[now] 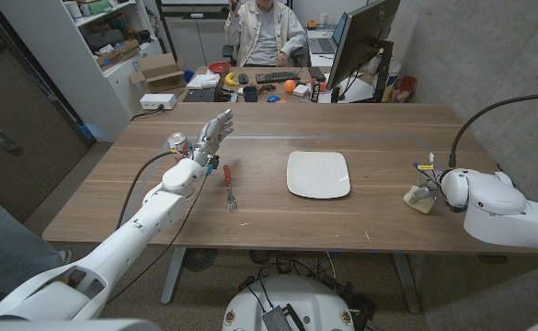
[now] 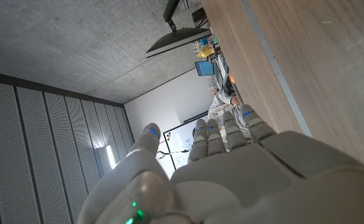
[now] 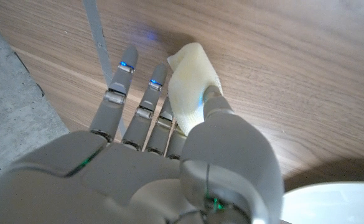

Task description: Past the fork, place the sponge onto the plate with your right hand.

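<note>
Sponge (image 3: 193,84) on counter (image 1: 379,129) at its right edge, well right of plate (image 1: 318,174). Right hand (image 3: 169,155) on it: thumb lies across its top, fingers (image 3: 121,87) stretched alongside, touching. Firm grip unclear; sponge's near end hidden under thumb. Left hand (image 1: 211,134) raised, fingers apart, empty, beside fork (image 1: 229,188).

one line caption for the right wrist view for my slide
Right hand closing its fingers around the pale sponge on the wooden table.
</note>
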Robot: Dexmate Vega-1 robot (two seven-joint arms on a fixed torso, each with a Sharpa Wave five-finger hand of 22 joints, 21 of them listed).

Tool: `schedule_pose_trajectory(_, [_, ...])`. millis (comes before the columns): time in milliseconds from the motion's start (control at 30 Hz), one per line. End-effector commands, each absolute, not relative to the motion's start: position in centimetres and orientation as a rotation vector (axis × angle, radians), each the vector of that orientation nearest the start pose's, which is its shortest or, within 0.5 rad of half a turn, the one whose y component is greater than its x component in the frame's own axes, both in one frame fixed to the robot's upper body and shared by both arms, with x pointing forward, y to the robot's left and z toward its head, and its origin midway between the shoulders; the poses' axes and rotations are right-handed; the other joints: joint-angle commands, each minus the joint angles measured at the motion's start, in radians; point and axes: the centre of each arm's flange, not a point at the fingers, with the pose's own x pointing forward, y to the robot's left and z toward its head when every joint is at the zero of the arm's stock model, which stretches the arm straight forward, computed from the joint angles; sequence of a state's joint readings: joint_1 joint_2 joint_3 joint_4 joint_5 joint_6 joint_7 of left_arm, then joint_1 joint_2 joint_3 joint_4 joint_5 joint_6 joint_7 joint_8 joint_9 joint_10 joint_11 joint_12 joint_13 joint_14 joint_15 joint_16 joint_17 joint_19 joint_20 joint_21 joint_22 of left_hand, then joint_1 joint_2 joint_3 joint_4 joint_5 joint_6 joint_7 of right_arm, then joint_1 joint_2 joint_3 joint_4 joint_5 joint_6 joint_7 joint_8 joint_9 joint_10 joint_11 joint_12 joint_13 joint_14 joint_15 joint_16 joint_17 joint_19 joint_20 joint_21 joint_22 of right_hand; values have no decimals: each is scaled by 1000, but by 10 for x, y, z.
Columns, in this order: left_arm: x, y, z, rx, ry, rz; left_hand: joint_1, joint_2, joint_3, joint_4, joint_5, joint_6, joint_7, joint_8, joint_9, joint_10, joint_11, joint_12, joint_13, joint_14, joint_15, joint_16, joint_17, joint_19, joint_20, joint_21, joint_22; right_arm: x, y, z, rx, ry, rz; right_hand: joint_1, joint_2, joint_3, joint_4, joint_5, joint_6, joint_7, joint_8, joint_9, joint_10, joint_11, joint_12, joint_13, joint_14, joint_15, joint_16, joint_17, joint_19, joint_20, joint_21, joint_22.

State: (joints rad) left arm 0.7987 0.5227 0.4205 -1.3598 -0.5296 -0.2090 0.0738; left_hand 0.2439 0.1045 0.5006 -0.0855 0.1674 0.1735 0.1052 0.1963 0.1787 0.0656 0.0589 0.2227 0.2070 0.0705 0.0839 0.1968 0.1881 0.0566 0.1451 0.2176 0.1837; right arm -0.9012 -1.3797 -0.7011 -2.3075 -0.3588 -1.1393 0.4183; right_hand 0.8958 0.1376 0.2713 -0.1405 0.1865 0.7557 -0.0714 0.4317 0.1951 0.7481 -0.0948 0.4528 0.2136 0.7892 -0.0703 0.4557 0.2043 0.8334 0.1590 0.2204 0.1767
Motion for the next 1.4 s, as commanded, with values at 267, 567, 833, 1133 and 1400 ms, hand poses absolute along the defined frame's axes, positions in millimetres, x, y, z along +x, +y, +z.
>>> schedule_pose_trajectory(267, [657,264,-12,84,-569,-182,3,10,4,-3,5,6,1,0,5,7,0,8,4,7,7,4,2,5,4,-2,2,471,-355,-37,-1603,199,-212,42,28,32,-6,-8,166,-49,23,4,105,-6,20,-7,96,-34,24,1,22,-27,3,0])
schedule_pose_trajectory(567, [654,265,-14,87,-567,-176,3,9,4,-3,5,5,0,-1,5,7,-1,7,4,6,7,3,2,5,5,-3,2,459,-346,-21,-1613,148,-233,43,29,36,-4,-9,172,-47,22,4,112,-4,16,-9,104,-31,21,0,20,-31,1,0])
schedule_pose_trajectory(833, [653,267,-14,88,-568,-173,2,9,4,-3,5,5,0,-2,5,6,-2,6,4,7,8,2,2,5,5,-3,2,447,-331,-12,-1661,85,-244,44,31,40,-1,-9,171,-44,18,4,109,-4,9,-11,98,-21,12,-1,15,-30,-3,1])
schedule_pose_trajectory(1133, [650,266,-5,101,-585,-185,2,10,5,-3,5,4,0,-3,5,6,-1,6,4,7,8,2,3,6,5,-3,2,433,-320,-2,-1666,47,-240,45,30,42,0,-10,174,-45,15,4,115,-4,4,-13,101,-27,12,2,13,-28,-4,1])
schedule_pose_trajectory(1400, [647,268,1,110,-594,-184,2,10,5,-4,5,3,1,-4,5,4,0,5,4,5,9,1,2,5,5,-4,2,421,-306,6,-1685,13,-241,47,29,43,0,-10,178,-41,14,4,125,-5,3,-14,107,-25,13,4,12,-28,-5,1])
